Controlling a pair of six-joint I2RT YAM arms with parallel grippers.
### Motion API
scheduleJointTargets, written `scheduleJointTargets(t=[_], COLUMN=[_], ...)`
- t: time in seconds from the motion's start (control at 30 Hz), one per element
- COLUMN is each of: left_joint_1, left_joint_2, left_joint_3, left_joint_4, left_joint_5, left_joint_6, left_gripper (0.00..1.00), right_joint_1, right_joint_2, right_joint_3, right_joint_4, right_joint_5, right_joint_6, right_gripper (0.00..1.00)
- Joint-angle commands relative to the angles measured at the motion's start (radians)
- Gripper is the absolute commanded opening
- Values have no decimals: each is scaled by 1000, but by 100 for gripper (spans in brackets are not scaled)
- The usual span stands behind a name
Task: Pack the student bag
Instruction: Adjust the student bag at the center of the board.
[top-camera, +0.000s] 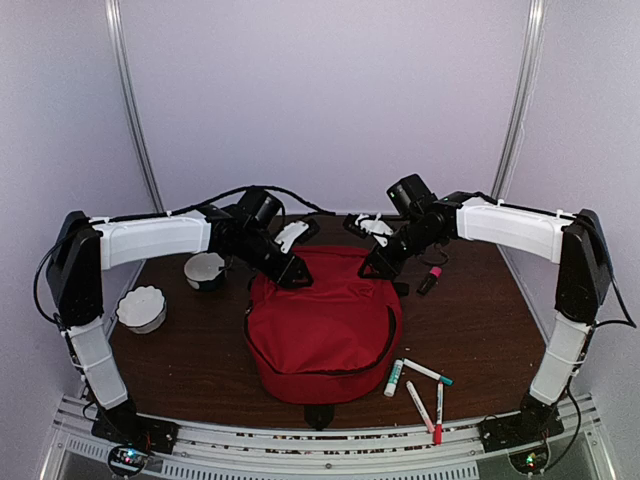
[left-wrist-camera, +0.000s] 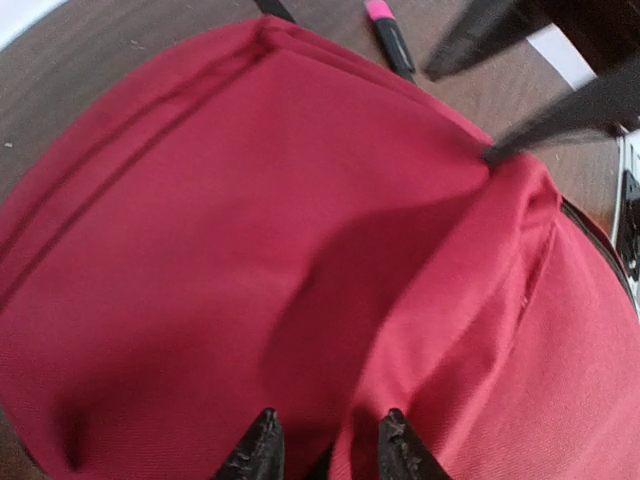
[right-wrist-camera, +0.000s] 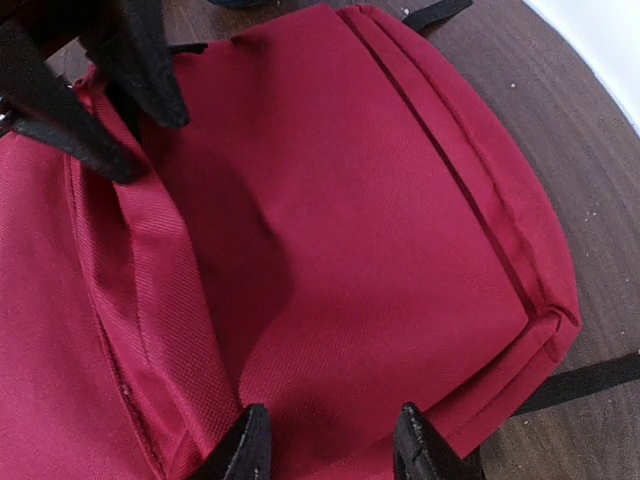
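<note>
No readable text, labels, brands or numbers in any view. Student bag (top-camera: 322, 330): plain red fabric, with no print or tag legible. Markers (top-camera: 428, 372) and pink highlighter (top-camera: 430, 280): too small to make out any lettering.

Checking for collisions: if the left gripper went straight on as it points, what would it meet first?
Most likely the student bag: the left gripper points at its red fabric, close ahead.

On my feed the student bag (right-wrist-camera: 380, 200) reads as matt red woven cloth with a fine ribbed weave. The bench (right-wrist-camera: 600, 190) looks like dark, dull wood grain, and the fingers (left-wrist-camera: 262, 452) like rough matt black plastic.
</note>
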Motion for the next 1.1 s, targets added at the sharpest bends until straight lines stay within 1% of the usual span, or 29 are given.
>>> scheduleJointTargets(t=[0.0, 0.13, 0.23, 0.3, 0.4, 0.5, 0.63, 0.73, 0.8, 0.9, 1.07], left_joint_1=[-59, -108, -150, -167, -177, -180, -180, -180, -180, -177, -151], left_joint_2=[-48, -79, -119, -152, -198, -246, -312, -349, -363, -366, -338], left_joint_3=[-68, -129, -202, -256, -322, -374, -421, -420, -411, -392, -379], left_joint_4=[22, 49, 119, 176, 241, 265, 272, 275, 291, 331, 422], left_joint_5=[20, 50, 66, 74, 72, 63, 38, 29, 19, -24, -88], left_joint_6=[28, 14, -8, -30, -55, -61, -39, -10, 2, 5, -49], left_gripper=[34, 33, 31, 31, 30, 31, 33, 35, 36, 36, 34], right_joint_1=[24, 41, 45, 53, 63, 72, 93, 96, 96, 109, 166], right_joint_2=[7, -22, -36, -37, -19, -19, -66, -111, -125, -105, -66], right_joint_3=[-2, -57, -81, -95, -94, -98, -151, -201, -208, -174, -136], right_joint_4=[-36, -54, -85, -86, -92, -95, -64, 53, 102, 103, 83], right_joint_5=[-22, -144, -278, -304, -290, -264, -166, -80, -42, -18, 40], right_joint_6=[-12, -63, -109, -118, -124, -136, -168, -118, -83, -80, -118], right_gripper=[43, 43, 43, 43, 43, 43, 43, 45, 46, 46, 46])
